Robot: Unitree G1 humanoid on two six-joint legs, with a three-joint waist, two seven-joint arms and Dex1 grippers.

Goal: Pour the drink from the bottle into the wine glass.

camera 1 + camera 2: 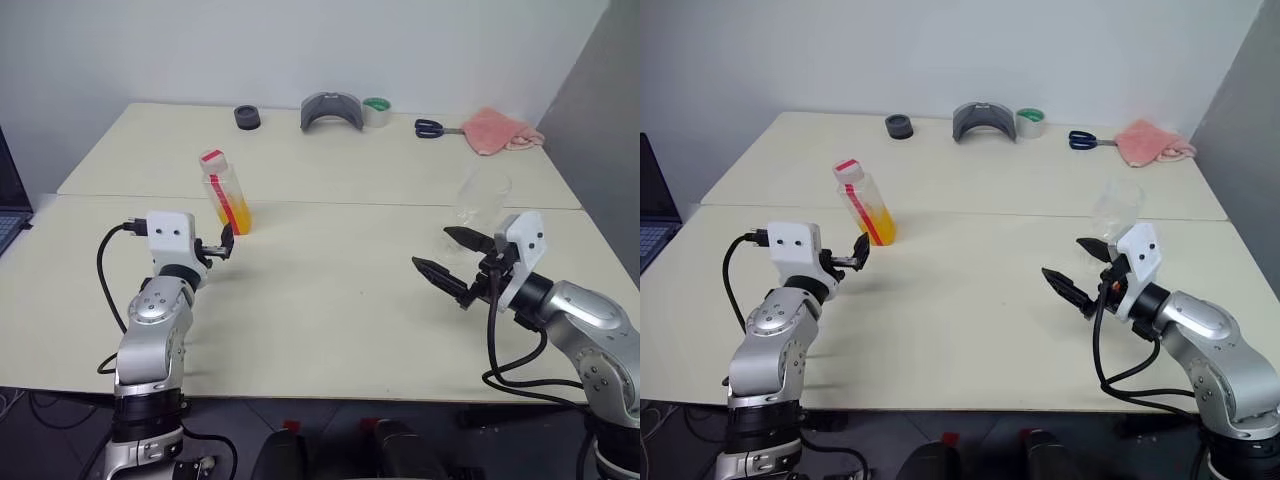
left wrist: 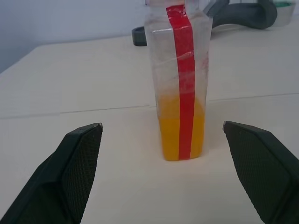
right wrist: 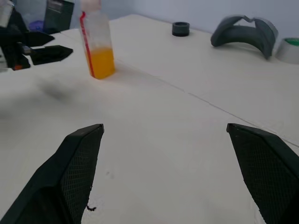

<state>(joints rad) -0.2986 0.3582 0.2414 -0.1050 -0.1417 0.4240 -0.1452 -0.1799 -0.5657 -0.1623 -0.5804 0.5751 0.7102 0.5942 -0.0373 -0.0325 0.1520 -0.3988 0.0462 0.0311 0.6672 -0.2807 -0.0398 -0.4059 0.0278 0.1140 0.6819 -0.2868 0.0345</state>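
The bottle (image 1: 225,195) stands capped on the table's left half, with a red stripe down its side. The orange drink (image 1: 236,214) fills its lower third. My left gripper (image 1: 225,245) is open just short of the bottle and aimed at it; in the left wrist view the bottle (image 2: 180,93) rises between and beyond the two fingertips (image 2: 88,140), untouched. The clear wine glass (image 1: 480,198) stands empty on the right, just behind my right gripper (image 1: 432,248). That gripper is open, empty and turned leftward toward the bottle (image 3: 96,44).
Along the table's (image 1: 330,330) far edge lie a black round piece (image 1: 247,117), a grey curved object (image 1: 330,110), a tape roll (image 1: 377,111), scissors (image 1: 432,127) and a pink cloth (image 1: 500,130). A laptop (image 1: 8,215) sits at the left edge. A seam (image 1: 350,204) crosses the tabletop.
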